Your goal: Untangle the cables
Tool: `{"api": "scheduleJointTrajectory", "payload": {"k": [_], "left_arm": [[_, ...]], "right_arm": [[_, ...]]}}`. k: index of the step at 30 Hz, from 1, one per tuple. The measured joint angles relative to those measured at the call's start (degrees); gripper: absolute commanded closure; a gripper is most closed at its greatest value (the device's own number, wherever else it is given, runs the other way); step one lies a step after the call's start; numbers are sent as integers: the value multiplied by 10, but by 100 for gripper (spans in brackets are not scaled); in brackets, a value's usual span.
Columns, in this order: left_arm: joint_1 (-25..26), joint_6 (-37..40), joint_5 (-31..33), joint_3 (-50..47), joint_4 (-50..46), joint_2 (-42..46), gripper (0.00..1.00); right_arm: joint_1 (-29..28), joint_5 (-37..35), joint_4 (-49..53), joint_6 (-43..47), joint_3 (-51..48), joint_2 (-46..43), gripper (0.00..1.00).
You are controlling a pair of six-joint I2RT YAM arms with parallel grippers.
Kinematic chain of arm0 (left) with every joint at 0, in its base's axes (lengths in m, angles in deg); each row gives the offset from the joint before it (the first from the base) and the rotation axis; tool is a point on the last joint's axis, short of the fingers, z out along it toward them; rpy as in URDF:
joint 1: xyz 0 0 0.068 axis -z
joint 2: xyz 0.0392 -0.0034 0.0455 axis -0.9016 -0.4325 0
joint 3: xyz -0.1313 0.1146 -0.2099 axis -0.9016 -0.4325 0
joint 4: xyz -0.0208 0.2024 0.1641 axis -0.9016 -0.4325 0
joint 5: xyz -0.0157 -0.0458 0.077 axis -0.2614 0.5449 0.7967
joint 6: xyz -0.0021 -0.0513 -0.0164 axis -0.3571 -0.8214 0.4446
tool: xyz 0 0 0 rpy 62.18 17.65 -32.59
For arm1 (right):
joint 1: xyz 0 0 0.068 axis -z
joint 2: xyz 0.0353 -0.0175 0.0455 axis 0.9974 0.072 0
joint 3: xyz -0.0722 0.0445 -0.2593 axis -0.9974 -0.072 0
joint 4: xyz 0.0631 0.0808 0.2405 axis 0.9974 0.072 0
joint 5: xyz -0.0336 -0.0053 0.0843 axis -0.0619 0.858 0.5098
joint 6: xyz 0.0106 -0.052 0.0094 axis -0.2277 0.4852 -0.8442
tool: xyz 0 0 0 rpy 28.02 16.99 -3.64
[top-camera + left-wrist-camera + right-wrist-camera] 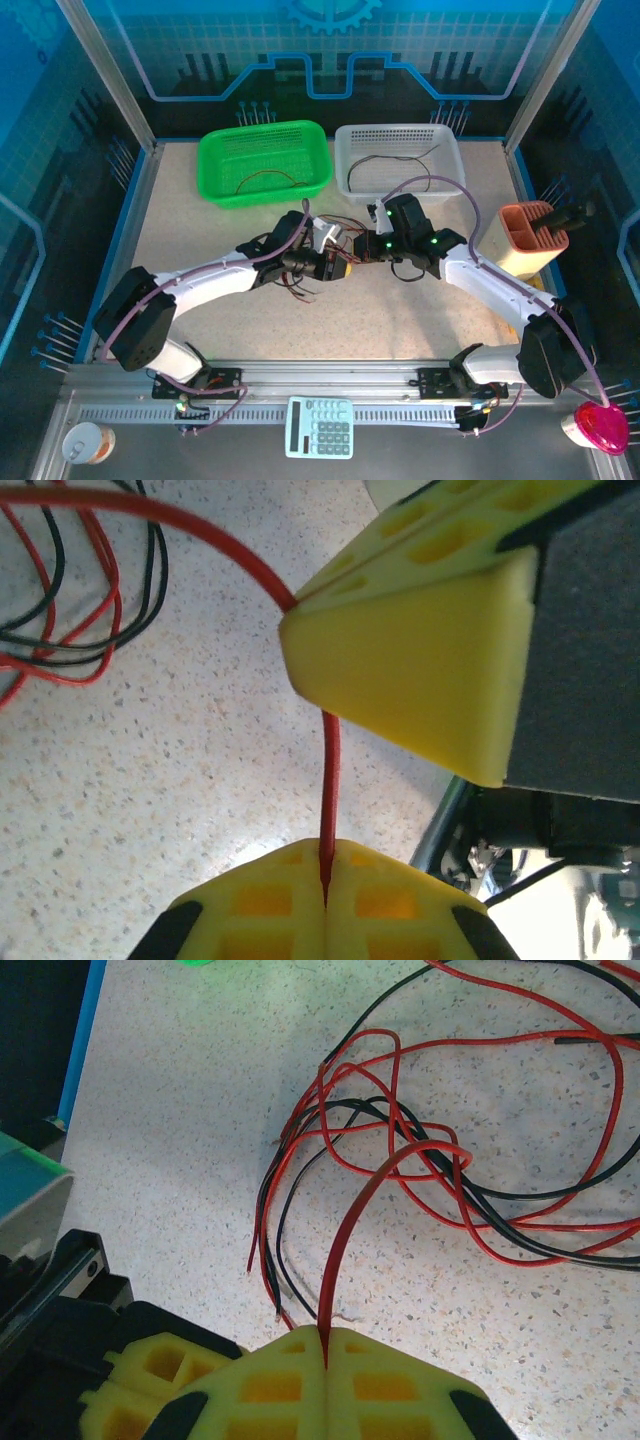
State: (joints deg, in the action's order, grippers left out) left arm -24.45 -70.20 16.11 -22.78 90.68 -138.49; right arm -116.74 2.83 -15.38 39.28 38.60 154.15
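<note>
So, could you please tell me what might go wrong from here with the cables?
The left gripper and right gripper both pinch one red wire, with only a short span between them; pulling apart could snap it or let it slip.
That wire runs into the loose tangle of red and black loops, so tugging may tighten it or drag the whole bunch.

Robot lab cell: aluminium frame, blue panels
</note>
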Motion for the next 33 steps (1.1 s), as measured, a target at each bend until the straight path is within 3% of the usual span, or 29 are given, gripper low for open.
{"api": "scheduleJointTrajectory", "payload": {"k": [3,5,14,22,33], "left_arm": [[0,-1,1,2,-5,16,100],[0,-1,1,11,-15,28,100],[0,-4,9,104,-73,76,100],[0,-24,6,161,-106,88,100],[0,-70,-6,196,-110,116,100]], "right_arm": [[1,-1,3,1,5,-6,59],[4,-4,6,6,5,-20,50],[48,-30,-8,31,-3,-73,27],[48,-31,-77,77,-65,-63,21],[26,-32,-188,89,-68,-2,25]]}}
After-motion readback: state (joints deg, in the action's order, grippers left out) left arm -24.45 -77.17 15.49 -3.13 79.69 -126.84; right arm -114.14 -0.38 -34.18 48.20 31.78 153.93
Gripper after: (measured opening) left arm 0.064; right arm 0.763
